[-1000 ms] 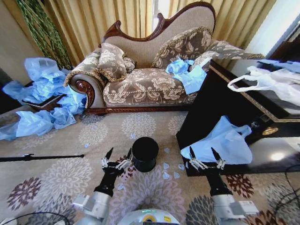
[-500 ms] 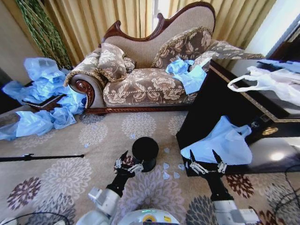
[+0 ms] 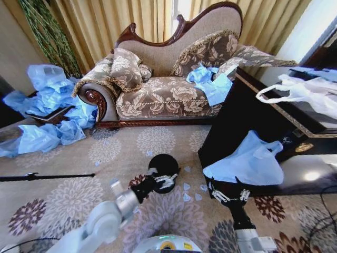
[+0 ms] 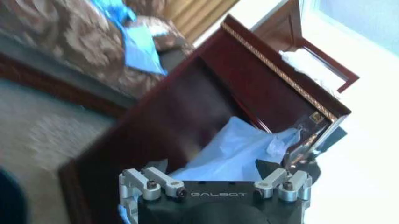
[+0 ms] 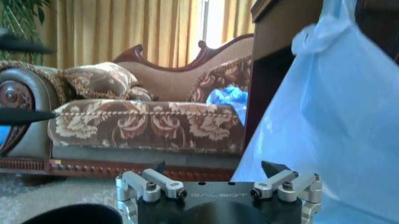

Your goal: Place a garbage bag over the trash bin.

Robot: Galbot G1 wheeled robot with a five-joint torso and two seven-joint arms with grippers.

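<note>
1. Right pincer [image 3: 228,194] sits at the near edge of the dark cabinet [image 3: 247,116], fingers spread and holding nothing. In the right wrist view its two fingertips stand apart, with the garbage bag [image 5: 330,116] filling the space just ahead and to one side.
2. Left pincer [image 3: 164,181] is swung in over the trash bin [image 3: 162,167], well above the rim. Its fingers are spread. In the left wrist view it faces across toward the cabinet and the bag.
3. Garbage bag [image 3: 251,163] hangs loosely from the dark cabinet, its near hem just beyond the right fingertips. Cannot tell if the hem touches them. The trash bin stands on the floor carpet [image 3: 63,195], beside the cabinet's corner, open and unlined.
4. Risk: the film is thin and slick. Closing on a flat patch could pinch both layers together, so the mouth would not open over the bin.
5. Risk: a shallow bite at the hem may slip when lifted, and the bag would drop to the carpet.
6. Risk: the left arm above the rim could nudge or tip the light bin, shifting the target.
7. Risk: both arms work close together near the cabinet's corner, and crossing paths could snag the bag.
</note>
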